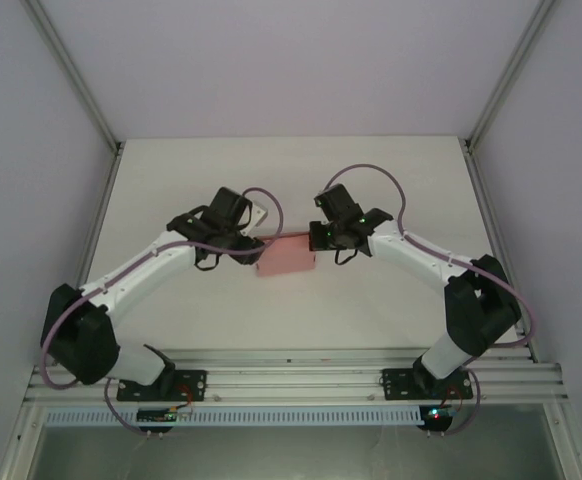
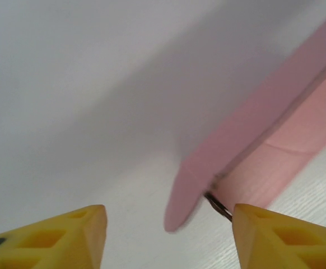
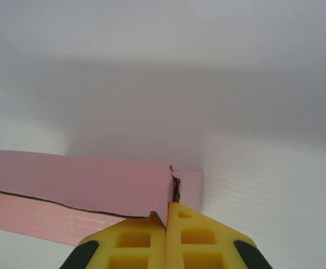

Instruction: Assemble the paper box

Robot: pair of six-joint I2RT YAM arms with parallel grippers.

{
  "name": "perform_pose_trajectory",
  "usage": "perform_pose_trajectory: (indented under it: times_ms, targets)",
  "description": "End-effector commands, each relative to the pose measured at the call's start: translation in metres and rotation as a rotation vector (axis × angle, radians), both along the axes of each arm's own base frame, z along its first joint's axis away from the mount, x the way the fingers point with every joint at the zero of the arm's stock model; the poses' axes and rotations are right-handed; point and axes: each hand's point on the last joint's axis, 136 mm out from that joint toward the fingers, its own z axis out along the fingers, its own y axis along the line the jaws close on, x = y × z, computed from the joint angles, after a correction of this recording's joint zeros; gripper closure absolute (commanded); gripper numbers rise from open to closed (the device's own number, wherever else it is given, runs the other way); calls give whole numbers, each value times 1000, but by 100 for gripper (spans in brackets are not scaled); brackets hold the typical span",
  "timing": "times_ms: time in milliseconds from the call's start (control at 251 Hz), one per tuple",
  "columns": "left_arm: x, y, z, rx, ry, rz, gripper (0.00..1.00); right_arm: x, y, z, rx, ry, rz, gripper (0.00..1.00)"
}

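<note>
2 arms (image 1: 136, 272) (image 1: 416, 255); R jaws pinch 1 paper box (image 1: 286, 258).

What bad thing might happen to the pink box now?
The right gripper pinches one corner of the pink box, where the card edge looks ragged; a hard pull might tear it. The left gripper is open with a loose flap between its fingers; closing crookedly might crease it or push the box sideways.
</note>
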Motion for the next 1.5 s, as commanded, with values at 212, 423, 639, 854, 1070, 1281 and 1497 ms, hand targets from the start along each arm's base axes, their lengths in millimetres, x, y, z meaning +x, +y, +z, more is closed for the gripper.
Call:
perform_pose_trajectory:
  times_ms: [212, 423, 639, 854, 1070, 1281, 1497]
  targets:
    - [1, -20, 10, -127, 33, -59, 68, -30, -19, -34, -150, 122, 17, 100]
    - [-2, -18, 1, -114, 59, -48, 75, -30, -20, -29, -167, 78, 12, 100]
    - [-4, -14, -5, -107, 84, -3, 88, -30, -23, -26, -173, 21, -1, 100]
    - [-7, -16, -3, -163, 135, 84, 100, -34, -26, -25, -233, -60, -36, 100]
    - [-22, -17, -9, -237, 267, 223, 100, -41, -35, -32, -325, -108, -113, 100]
    - [-34, -17, -1, -309, 413, 294, 100, -43, -39, -31, -403, -138, -119, 100]
    - [-23, -6, 1, -424, 560, 426, 100, -45, -39, -33, -419, -131, -128, 100]
